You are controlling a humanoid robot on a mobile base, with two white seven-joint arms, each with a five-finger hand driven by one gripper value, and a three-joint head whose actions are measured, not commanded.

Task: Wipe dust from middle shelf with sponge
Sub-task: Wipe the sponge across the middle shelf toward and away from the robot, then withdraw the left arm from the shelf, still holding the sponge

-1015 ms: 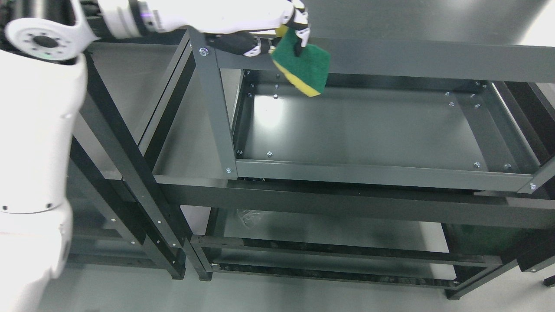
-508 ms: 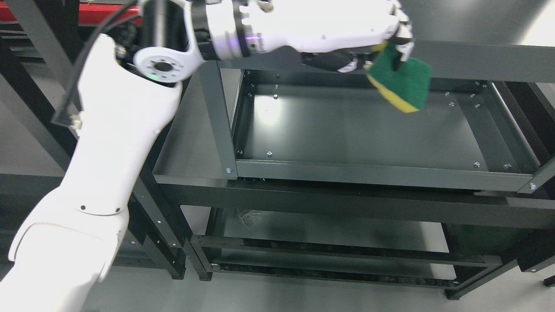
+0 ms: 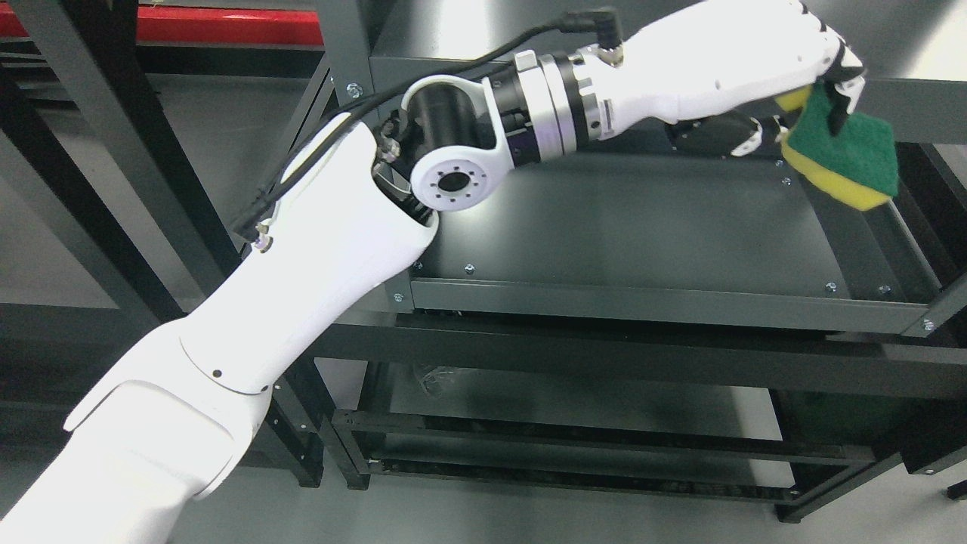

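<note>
Matt metal shelf (image 3: 634, 227), rough sponge (image 3: 850, 155)

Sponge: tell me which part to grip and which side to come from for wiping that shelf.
Grip the sponge by its upper edge, coming from the side, as the left hand does now. Its flat slab hangs tilted, so its lower yellow edge stays free to meet the middle shelf.

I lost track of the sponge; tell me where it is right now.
In the head view the sponge is at the upper right, gripped in the left hand, hanging over the far right corner of the shelf.
</note>
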